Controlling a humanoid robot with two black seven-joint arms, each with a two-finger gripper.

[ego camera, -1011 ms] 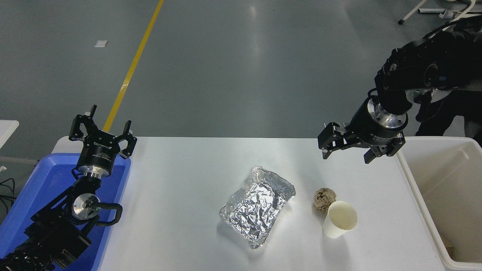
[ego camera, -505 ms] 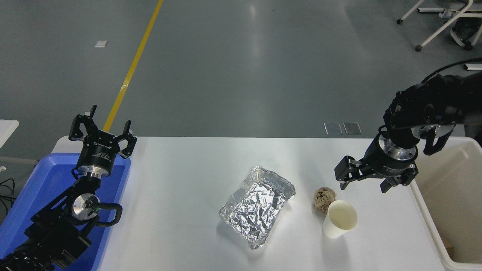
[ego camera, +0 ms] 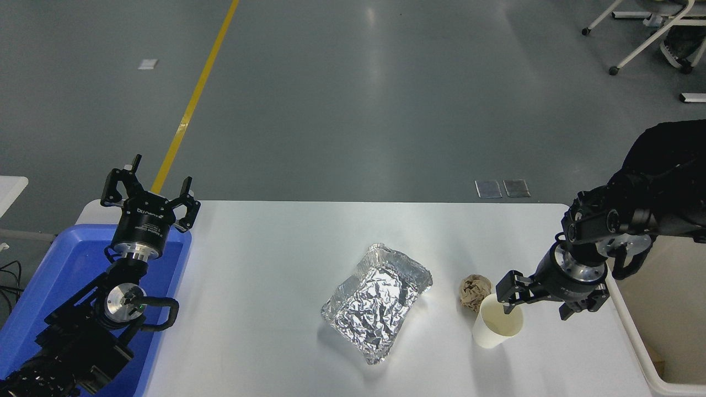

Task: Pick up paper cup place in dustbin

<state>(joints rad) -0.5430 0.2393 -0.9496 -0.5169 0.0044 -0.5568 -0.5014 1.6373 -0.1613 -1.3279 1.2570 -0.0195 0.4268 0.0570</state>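
Right gripper (ego camera: 534, 307), jaws spread wide, low over the table (ego camera: 265, 275) at its right end; one finger (ego camera: 506, 295) overlaps the far rim of the cup (ego camera: 497, 328), either above its mouth or dipping into it, while the other finger hangs to the right, outside the wall, so the rim's right side shows between them. Whether the finger is inside the mouth or touches the paper cannot be told. The cup stands upright, mouth open toward the camera, near the right front of the table. A brown paper ball (ego camera: 474, 291) sits just beside its far left side, touching or nearly so. Farther left lies a foil tray (ego camera: 378, 300). The dustbin (ego camera: 634, 336) stands at the table's right edge, behind and below the arm, only part of its rim and wall showing. Left gripper (ego camera: 149, 201), also spread, is parked at the far left above a blue bin (ego camera: 49, 286). Risks, as judged: the thin wall may buckle if pinched hard; a finger set too shallow may slip off the rim and tip the cup; a sideways nudge may push it into the ball.
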